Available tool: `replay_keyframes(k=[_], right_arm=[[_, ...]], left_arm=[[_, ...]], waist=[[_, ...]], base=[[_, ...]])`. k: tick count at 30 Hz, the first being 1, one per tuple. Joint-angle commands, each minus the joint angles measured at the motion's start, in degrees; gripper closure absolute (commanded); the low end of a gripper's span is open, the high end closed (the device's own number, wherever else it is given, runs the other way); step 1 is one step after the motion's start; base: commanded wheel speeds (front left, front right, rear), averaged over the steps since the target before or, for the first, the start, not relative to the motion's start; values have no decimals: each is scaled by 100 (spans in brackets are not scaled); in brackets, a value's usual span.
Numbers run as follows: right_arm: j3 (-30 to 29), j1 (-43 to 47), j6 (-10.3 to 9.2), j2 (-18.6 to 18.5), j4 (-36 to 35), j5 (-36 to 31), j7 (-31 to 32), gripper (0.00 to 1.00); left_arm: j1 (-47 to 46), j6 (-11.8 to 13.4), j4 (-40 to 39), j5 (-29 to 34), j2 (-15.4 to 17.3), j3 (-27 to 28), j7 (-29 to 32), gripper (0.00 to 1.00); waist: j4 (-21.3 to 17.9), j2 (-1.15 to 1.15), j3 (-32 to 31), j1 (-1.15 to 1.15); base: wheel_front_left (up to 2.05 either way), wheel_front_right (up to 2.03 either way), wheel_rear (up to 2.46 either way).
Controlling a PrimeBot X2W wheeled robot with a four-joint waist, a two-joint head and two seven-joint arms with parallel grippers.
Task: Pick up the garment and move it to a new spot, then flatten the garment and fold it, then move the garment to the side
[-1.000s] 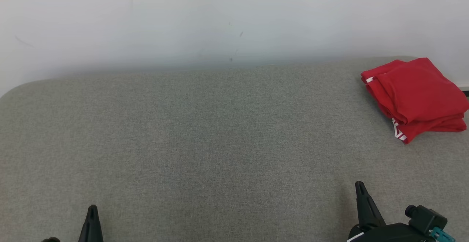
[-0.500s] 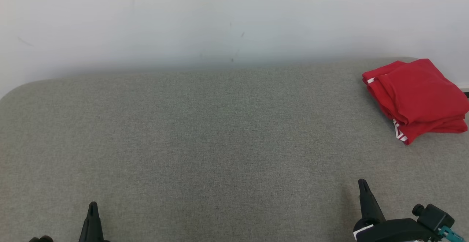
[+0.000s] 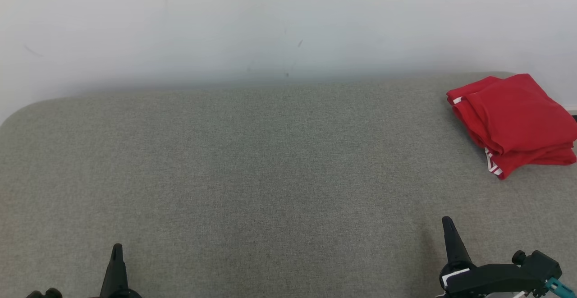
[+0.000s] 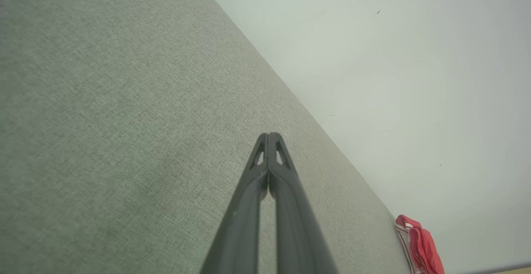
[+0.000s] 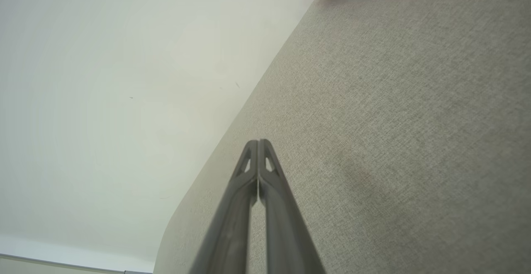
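We judge the task to be at its last step or just past it. The red garment (image 3: 514, 117) lies as a compact folded bundle at the far right end of the grey upholstered surface (image 3: 270, 162), close to the white wall (image 3: 270, 18) and well apart from both grippers. That reads to us as folded and moved to the side.

The left gripper (image 3: 116, 249) sits low at the near left. In its wrist view its two fingers press together at the tips, with nothing between them. The right gripper (image 3: 447, 222) sits low at the near right, fingers likewise together and empty. Both hover above bare cloth.

If anything remains, we think it is only a check that the bundle sits fully on the surface. Its right side runs to the edge of the head view, so we cannot tell how near it lies to the surface's end. A nudge inward would call for the right arm, as the nearer one, to reach forward and to the right.

The garment is bright red, stacked in several layers with rounded, soft folds. Thin white stripes (image 3: 492, 166) show along its near lower corner, and a little white shows at its upper left edge. The top layer lies smooth and slopes gently, and the layers beneath are slightly offset rather than squarely aligned.
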Motion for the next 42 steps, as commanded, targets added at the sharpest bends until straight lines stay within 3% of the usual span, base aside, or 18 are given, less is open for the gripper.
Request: replay_keyframes(k=[1, 42], right_arm=[[-31, -108, -6, 15, -72, 160, 36, 100], [-247, -268, -10, 105, -95, 2367, 623, 100]], left_arm=[[-130, -18, -43, -190, 3, 13, 48, 100], [-376, -75, 12, -2590, -37, 23, 640, 100]], waist=[[2, 0, -1, 0], [66, 0, -48, 0]], base=[[0, 0, 0], [0, 0, 0]])
